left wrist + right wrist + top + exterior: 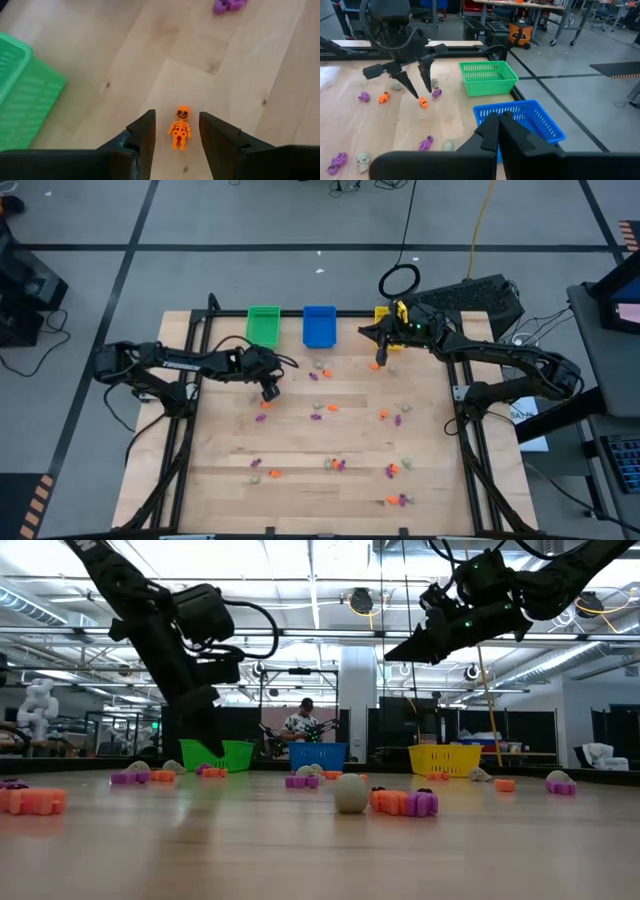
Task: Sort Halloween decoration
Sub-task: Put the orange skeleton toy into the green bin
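left gripper (176,131) low over the wooden table (300,450), jaws parted either side of a tiny orange plastic skeleton (179,128) lying flat, not gripped. other small orange, purple and beige trinkets (335,465) scattered across the table. beyond, green mesh bin (264,325), blue mesh bin (319,325), yellow bin (446,758); contents not discernible. right gripper (498,131) closed, empty, raised near the blue bin.

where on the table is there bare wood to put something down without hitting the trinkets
Bare wood: the strip along the table's left edge, below the left gripper, and the band across the middle between the two trinket rows. Crowded: the scatter near the green bin and blue bin, and the near row.
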Controlling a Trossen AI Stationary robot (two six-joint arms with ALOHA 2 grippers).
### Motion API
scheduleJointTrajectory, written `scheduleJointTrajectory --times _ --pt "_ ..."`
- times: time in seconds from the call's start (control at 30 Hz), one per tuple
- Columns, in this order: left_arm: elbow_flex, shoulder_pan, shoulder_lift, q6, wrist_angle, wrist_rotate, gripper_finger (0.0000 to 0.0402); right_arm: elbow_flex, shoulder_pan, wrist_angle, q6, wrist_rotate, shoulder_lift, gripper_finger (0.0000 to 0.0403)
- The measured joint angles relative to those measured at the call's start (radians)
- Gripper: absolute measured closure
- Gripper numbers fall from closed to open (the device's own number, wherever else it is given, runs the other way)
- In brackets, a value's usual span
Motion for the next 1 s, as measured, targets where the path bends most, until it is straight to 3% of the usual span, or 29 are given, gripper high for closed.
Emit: scheduleJointTrajectory --times 0.27,0.67,1.0 --pt "0.0 0.0 0.012 0.003 0.003 -0.002 0.0251 0.0 0.0 0.003 -0.015 0.0 -0.001 0.0403" --pt "0.003 -0.002 0.164 0.001 0.068 -0.024 0.0256 0.0 0.012 0.0 0.014 0.0 -0.001 0.0403" --pt "-0.001 -0.013 0.167 0.007 0.123 0.019 0.0388 0.0 0.069 -0.006 -0.005 0.0 -0.001 0.0403"
